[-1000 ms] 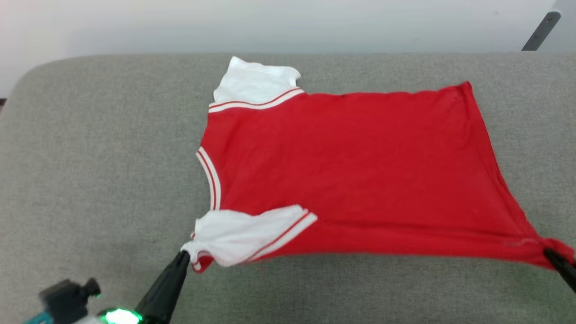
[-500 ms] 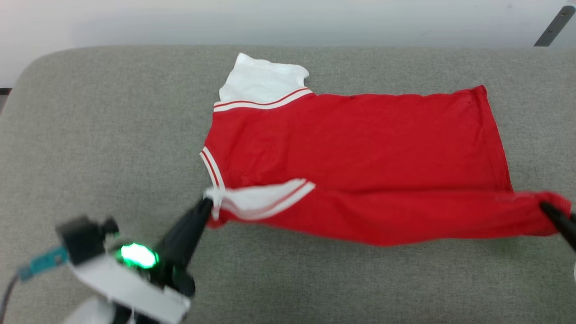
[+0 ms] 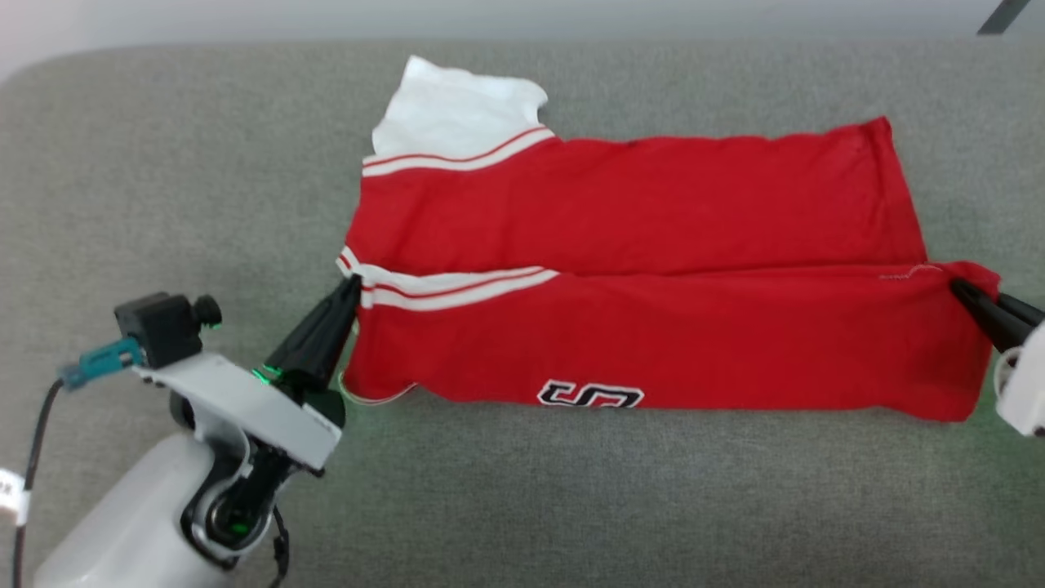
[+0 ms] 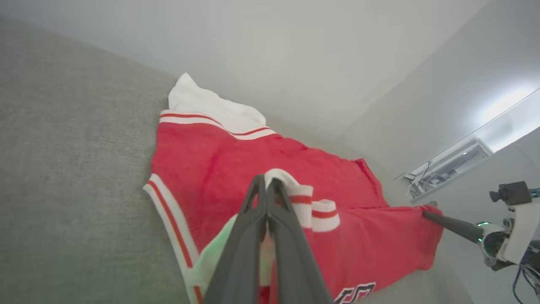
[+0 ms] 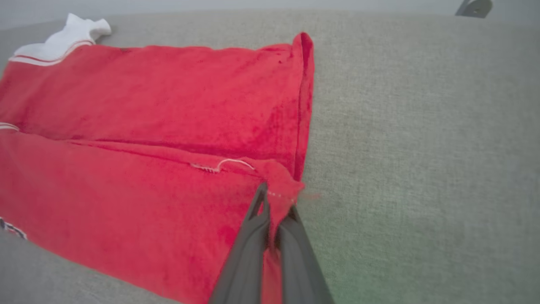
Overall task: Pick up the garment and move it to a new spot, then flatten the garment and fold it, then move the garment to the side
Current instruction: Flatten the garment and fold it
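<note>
The garment [image 3: 637, 220] is a red jersey with white sleeves and striped trim, spread sideways on the grey cushion [image 3: 163, 180]. Its near half is lifted and folded back toward the far half, showing black lettering [image 3: 589, 395] on the hanging underside. My left gripper [image 3: 353, 284] is shut on the near white sleeve at the garment's left end; the left wrist view shows its fingers [image 4: 270, 219] pinching the striped cuff [image 4: 310, 207]. My right gripper [image 3: 957, 287] is shut on the red hem corner [image 5: 282, 185] at the right end. The far white sleeve [image 3: 457, 110] lies flat.
The grey cushion [image 5: 422, 126] extends well beyond the garment to the left and on the near side. A pale wall [image 4: 295, 50] runs behind it. A dark metal leg [image 3: 1000, 16] shows at the top right corner. My left arm's white wrist housing [image 3: 237, 408] sits at the lower left.
Both grippers have carried the garment's near edge away from me, folding it over the far half; the lettering now shows underneath. The head camera has also tilted.
</note>
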`<state>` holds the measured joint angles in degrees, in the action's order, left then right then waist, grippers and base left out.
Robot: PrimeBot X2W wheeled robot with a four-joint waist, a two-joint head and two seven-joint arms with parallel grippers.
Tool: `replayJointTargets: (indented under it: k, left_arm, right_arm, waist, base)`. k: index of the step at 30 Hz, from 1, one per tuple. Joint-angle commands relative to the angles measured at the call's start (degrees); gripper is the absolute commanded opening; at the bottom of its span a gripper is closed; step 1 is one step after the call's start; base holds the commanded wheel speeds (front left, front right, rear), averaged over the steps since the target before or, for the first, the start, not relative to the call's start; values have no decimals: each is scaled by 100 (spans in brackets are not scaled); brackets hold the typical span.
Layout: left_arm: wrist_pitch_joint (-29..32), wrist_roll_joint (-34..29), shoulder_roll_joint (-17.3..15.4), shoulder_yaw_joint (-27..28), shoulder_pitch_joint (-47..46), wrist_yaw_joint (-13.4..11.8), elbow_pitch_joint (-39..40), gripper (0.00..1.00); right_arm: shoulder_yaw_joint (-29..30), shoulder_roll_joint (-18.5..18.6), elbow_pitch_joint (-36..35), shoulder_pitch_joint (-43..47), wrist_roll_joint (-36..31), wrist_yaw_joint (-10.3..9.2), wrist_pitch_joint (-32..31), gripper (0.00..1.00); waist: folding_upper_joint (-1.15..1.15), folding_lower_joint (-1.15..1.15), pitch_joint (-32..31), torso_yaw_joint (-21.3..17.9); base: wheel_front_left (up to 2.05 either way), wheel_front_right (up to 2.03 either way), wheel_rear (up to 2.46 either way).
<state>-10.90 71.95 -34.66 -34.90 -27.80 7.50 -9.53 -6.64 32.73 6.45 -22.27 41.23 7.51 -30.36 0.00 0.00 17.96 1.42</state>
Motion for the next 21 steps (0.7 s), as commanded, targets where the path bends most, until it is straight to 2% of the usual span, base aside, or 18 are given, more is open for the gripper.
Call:
replayJointTargets:
  k: [1,11,12,13,14,15,16,17,21]
  left_arm:
    - [-34,-84,9,-35,-102,-8,-121,0]
    - [-250,-652,308,-715,-760,-9,-1577,0]
    - [-262,-648,329,-761,-801,-9,-1646,3]
    - [-280,-623,342,-797,-839,-9,-1698,15]
    - [-290,-600,346,-835,-871,-9,-1733,36]
    - [-308,-589,332,-874,-906,-9,-1774,69]
    - [-310,-563,310,-922,-940,-9,-1798,100]
    - [-283,-558,276,-980,-979,-9,-1806,100]
    - [-123,-600,50,-1169,-1154,-8,-1832,100]
  right_arm:
    - [-73,-10,95,-112,-40,-4,64,0]
    - [-984,8,1381,-798,56,-4,720,0]
    - [-1056,16,1463,-827,86,-4,771,0]
    - [-1127,23,1525,-851,128,-4,828,0]
    - [-1192,32,1582,-875,165,-4,873,0]
    - [-1239,51,1642,-893,206,-4,909,34]
    - [-1262,70,1683,-919,250,-4,990,60]
    - [-1266,76,1715,-958,290,-4,1072,100]
    - [-1309,96,1748,-1004,457,-4,1314,100]
  waist:
    - [0,0,200,-44]
    - [0,0,403,14]
    - [0,0,390,25]
    - [0,0,372,34]
    - [0,0,341,44]
    - [0,0,302,52]
    - [0,0,258,56]
    - [0,0,209,59]
    - [0,0,-63,64]
  base:
    - [0,0,0]
    - [0,0,0]
    - [0,0,0]
    - [0,0,0]
    - [0,0,0]
    - [0,0,0]
    - [0,0,0]
    - [0,0,0]
    - [0,0,0]
